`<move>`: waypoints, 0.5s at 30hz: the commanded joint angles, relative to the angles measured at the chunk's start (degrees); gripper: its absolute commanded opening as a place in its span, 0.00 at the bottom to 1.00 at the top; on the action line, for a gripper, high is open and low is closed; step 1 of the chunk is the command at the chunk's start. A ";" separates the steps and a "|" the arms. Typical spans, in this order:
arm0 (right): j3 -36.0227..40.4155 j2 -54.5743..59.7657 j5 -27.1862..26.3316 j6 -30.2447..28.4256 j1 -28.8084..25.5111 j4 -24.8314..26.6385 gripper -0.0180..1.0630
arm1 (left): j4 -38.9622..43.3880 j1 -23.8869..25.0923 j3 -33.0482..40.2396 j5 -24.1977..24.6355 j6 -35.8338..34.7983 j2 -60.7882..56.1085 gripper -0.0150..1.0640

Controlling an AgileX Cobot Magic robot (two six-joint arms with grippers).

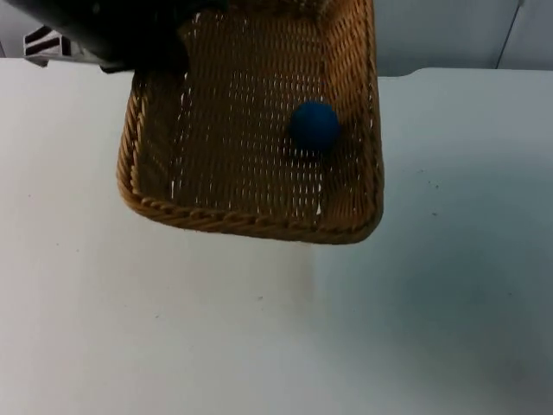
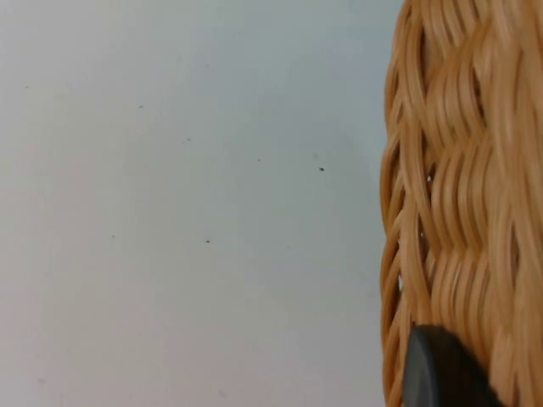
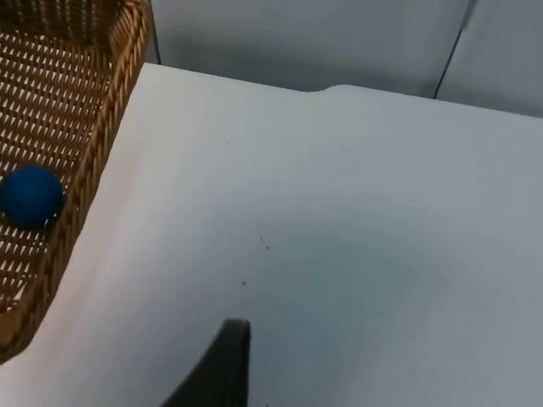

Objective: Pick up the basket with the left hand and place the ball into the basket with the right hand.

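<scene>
The basket (image 1: 251, 173) is up off the table (image 1: 173, 328), hanging tilted w/ its near rim lowest, and the blue ball (image 1: 314, 126) is already inside it, sitting on the woven floor close to the basket's right-hand wall. From the right arm's camera you get the same thing: ball (image 3: 30, 196) tucked just inside the basket's side wall (image 3: 93, 161), table bare beside it. The left arm (image 1: 104, 30) comes in over the basket's far left corner, and from its own camera the left gripper (image 2: 441, 373) has a dark fingertip pressed right against the wicker (image 2: 458, 186), so I'd say it's clamped on the basket's wall, carrying it. The right gripper (image 3: 216, 369) hangs over the table well clear of the basket; one black fingertip shows, and I can't tell if it's open or closed. As for progress: both parts look done to me, basket lifted by the left, ball in. What's left, prob., is little or nothing, maybe setting the basket back down.
</scene>
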 commanded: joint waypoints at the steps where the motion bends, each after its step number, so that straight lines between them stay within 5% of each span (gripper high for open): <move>1: 0.40 0.60 -0.66 -0.57 -0.45 0.28 0.99 | -0.95 -1.51 2.75 -5.30 0.19 -0.99 0.01; 9: 0.40 0.74 -1.10 -0.57 -0.23 -0.31 0.99 | -3.21 -6.55 11.32 -14.38 -1.04 -0.59 0.01; 15: 0.40 2.72 -1.93 -0.57 -0.23 -0.51 0.99 | -3.69 -6.52 10.54 -12.90 -4.08 4.46 0.01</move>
